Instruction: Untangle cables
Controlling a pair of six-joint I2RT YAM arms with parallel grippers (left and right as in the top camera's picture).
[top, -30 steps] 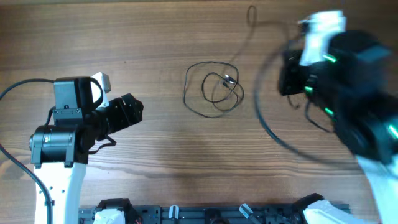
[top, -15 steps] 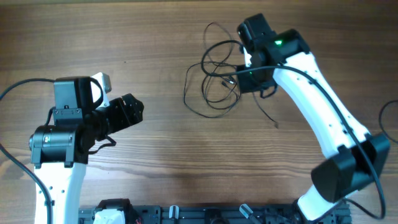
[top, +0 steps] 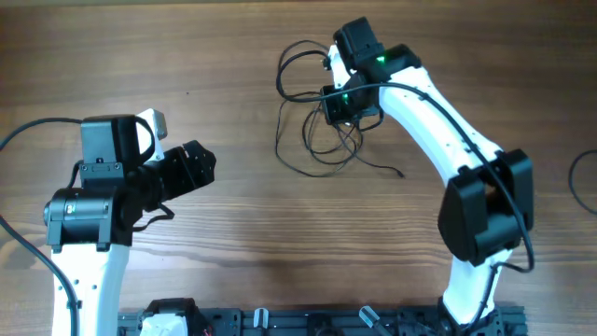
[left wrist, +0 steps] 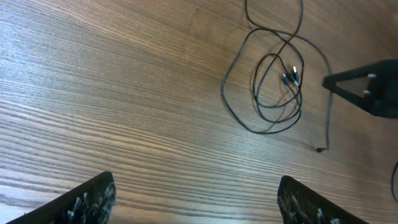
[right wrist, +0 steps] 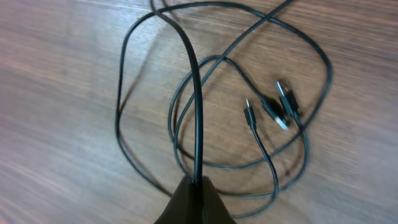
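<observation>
The thin black cables (top: 317,140) lie in tangled loops on the wooden table, with small plug ends (right wrist: 283,109) inside the coil. One loose end (top: 401,174) trails out to the right. My right gripper (top: 338,105) hovers over the top of the coil. In the right wrist view it (right wrist: 196,193) is shut on one cable strand (right wrist: 198,112), which runs up and away in a raised loop (top: 297,63). My left gripper (top: 205,166) is open and empty, well to the left of the coil. Its view shows the cables (left wrist: 273,87) and the left fingers (left wrist: 199,205) wide apart.
Thicker black arm cables run at the far left (top: 28,131) and far right (top: 583,173) edges. A dark rail (top: 317,322) lies along the table's front edge. The right gripper's fingers (left wrist: 367,90) show in the left wrist view beside the coil.
My right arm swung in from the right and moved left over the coil, dragging its cable strand with it. A loop now stands up at the coil's upper left. The left arm has not moved.
</observation>
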